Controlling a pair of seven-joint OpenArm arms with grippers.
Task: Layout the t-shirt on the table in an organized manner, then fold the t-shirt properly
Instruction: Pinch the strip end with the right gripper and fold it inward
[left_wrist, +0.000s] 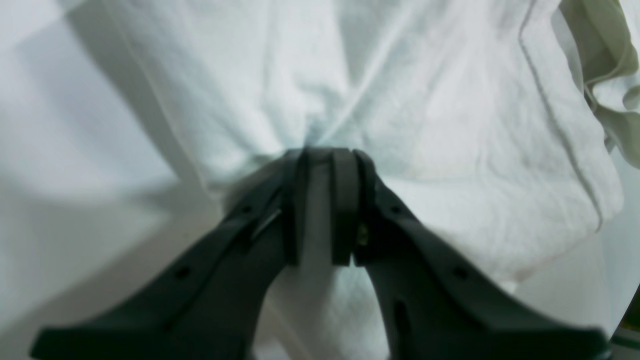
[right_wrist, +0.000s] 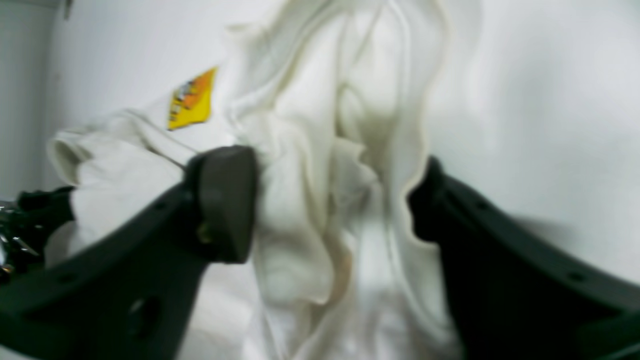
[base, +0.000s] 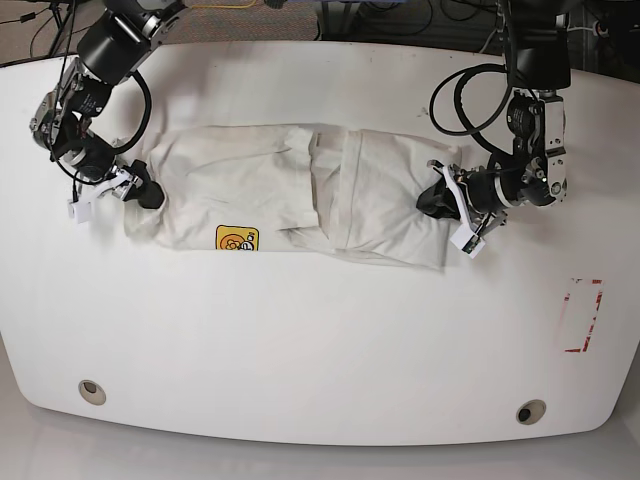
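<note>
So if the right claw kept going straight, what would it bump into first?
Most likely the t-shirt. Bunched white cloth already sits between the right claw's fingers, so it would push straight into that fabric.

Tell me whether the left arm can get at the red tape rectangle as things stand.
Probably not yet: the left gripper is clamped on the t-shirt. The table between it and the red tape rectangle is bare, so releasing first should free the way.

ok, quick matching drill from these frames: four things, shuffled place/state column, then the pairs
Things:
1. left gripper
2. right gripper
3. square logo
4. red tape rectangle

States/places:
A. bare table, base view's right side
B. clamped shut on t-shirt fabric
C. on the shirt's near edge
D. jaws apart around bunched cloth

Pairs: 1-B, 2-D, 3-C, 4-A
</note>
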